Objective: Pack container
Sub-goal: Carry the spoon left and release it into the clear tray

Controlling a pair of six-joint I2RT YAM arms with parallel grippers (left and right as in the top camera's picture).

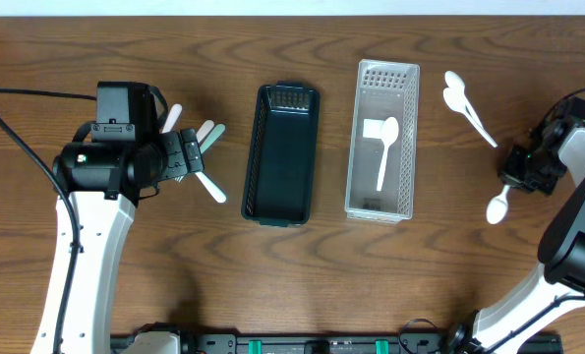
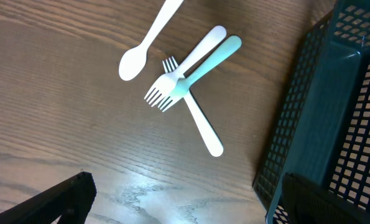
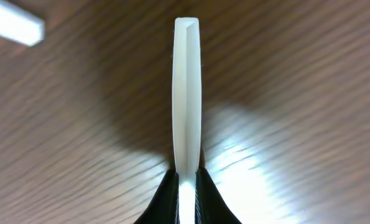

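Right wrist | right gripper (image 3: 186, 180) clenched on spoon (image 3: 186, 93) handle, probably for clear bin (image 1: 413, 138) | left gripper (image 2: 185, 202) spread over forks (image 2: 164, 92)

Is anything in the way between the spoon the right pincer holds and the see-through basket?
Nothing visible is. The right pincer grips a white plastic spoon, and only bare wooden table lies between it and the clear plastic basket. Two loose white plastic spoons lie farther back, off that path.
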